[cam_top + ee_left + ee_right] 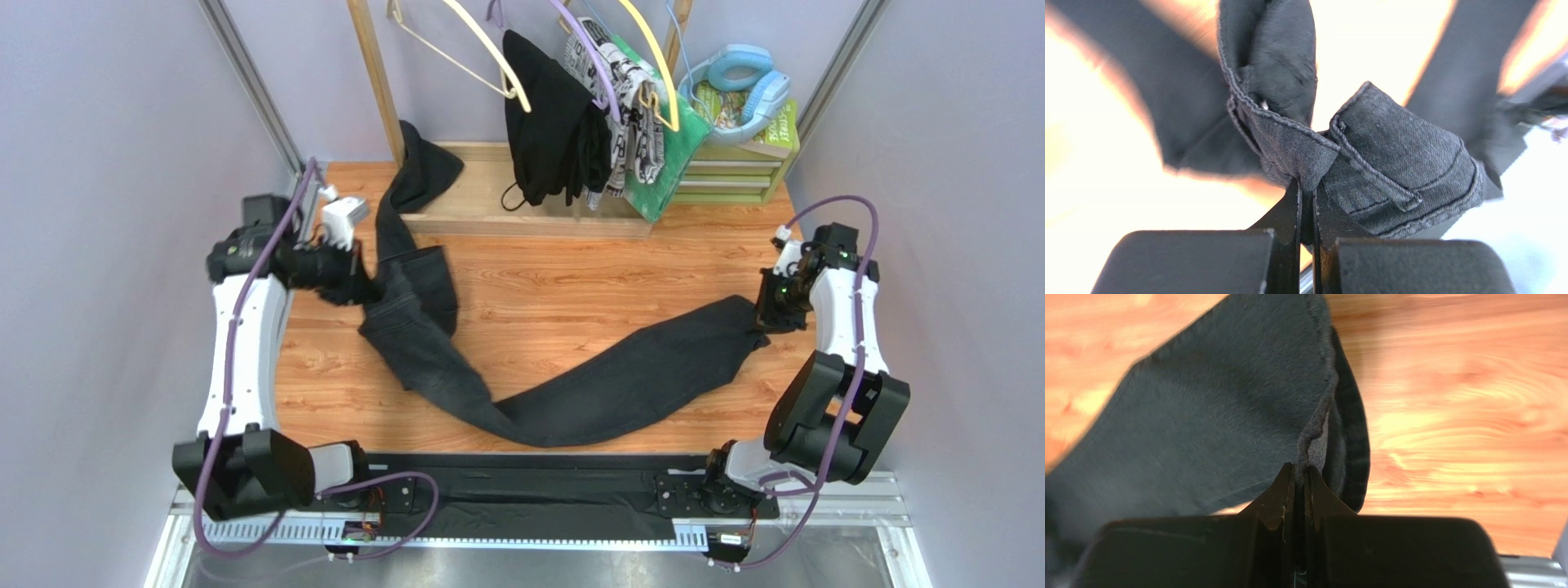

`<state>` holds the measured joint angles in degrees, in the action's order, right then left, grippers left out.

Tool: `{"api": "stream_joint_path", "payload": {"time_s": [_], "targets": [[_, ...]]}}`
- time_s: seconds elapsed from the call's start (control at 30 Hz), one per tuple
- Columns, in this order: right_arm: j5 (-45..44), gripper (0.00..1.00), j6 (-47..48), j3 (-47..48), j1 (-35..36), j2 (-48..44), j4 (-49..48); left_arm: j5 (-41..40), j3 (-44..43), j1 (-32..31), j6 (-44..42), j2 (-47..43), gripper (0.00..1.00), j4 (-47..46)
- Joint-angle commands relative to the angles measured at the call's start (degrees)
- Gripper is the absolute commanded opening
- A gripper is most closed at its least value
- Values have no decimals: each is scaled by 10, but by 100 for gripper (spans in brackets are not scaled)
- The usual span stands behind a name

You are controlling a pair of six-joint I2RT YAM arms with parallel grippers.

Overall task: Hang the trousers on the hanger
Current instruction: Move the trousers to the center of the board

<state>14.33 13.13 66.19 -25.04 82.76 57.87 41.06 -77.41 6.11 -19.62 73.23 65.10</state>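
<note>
Draping limp, charcoal denim trousers [589,395] cross woodgrain table [552,294].

The wood-grain tabletop [552,294] is carrying the dark trousers [589,392], which are sprawling in a loose curve from its left side towards its right edge; at the back, a pale wooden rack base [491,211] and a green slatted crate [734,172] are sitting near each other.

Soft, even light overhead, faint shadows. In my left wrist view the desk [1094,165] glares, overexposed and blurred; the trousers [1401,159] at my jaws are sharp.
</note>
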Motion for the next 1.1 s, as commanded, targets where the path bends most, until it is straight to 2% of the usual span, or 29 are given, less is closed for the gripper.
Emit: {"api": "stream_joint_path", "payload": {"time_s": [0.0, 0.03, 0.1, 0.13, 0.2, 0.27, 0.3, 0.33, 0.37, 0.4, 0.43, 0.47, 0.5, 0.53, 0.6, 0.63, 0.7, 0.77, 0.83, 0.93, 1.07], "targets": [[41, 0, 37, -22, 46, -23, 17, -123, 85, 114, -149, -67, 0, 90], [42, 0, 37, -26, 53, -23, 13, -187, 101, 124, -171, -74, 0, 87], [41, 0, 38, -25, 75, -11, 14, -256, 160, 142, -172, -93, 0, 45], [43, 0, 37, -23, 82, -4, 15, -323, 178, 143, -175, -94, 0, 32], [54, 0, 37, -18, 97, 6, 22, -376, 213, 158, -166, -76, 0, 2], [61, 2, 34, -12, 104, 19, 23, -389, 217, 177, -152, -57, 0, -8], [64, 10, 34, -11, 104, 23, 24, -390, 206, 187, -148, -34, 0, -19], [68, 16, 35, -7, 104, 28, 26, -376, 193, 189, -143, -25, 7, -22], [73, 25, 37, -5, 104, 29, 30, -353, 177, 192, -138, -19, 22, -23], [74, 48, 39, -4, 104, 28, 31, -323, 138, 194, -136, -16, 35, -28], [77, 55, 41, -2, 104, 28, 32, -252, 117, 195, -135, -16, 49, -34], [85, 62, 44, 2, 104, 23, 32, -215, 95, 193, -132, -16, 70, -43], [89, 64, 41, 3, 104, 19, 32, -183, 49, 188, -110, -3, 83, -67], [91, 67, 39, 4, 104, 15, 30, -153, 26, 180, -89, 10, 86, -87], [105, 72, 33, 6, 104, 4, 24, -119, -35, 154, -33, 65, 89, -134], [119, 73, 22, 5, 104, 0, 14, -97, -50, 139, -11, 87, 94, -152], [138, 75, 12, 10, 103, -2, 8, -123, -75, 90, 39, 146, 95, -233], [155, 75, -8, 17, 104, 0, 1, -153, -91, 55, 53, 186, 95, -310], [162, 74, -22, 33, 104, 11, 1, -189, -132, 16, 69, 255, 95, -348], [161, 74, -35, 47, 101, 20, -1, -213, -216, -4, 113, 359, 95, -397], [161, 75, -46, 55, 99, 24, 0, -220, -306, -18, 120, 478, 94, -453]]}}
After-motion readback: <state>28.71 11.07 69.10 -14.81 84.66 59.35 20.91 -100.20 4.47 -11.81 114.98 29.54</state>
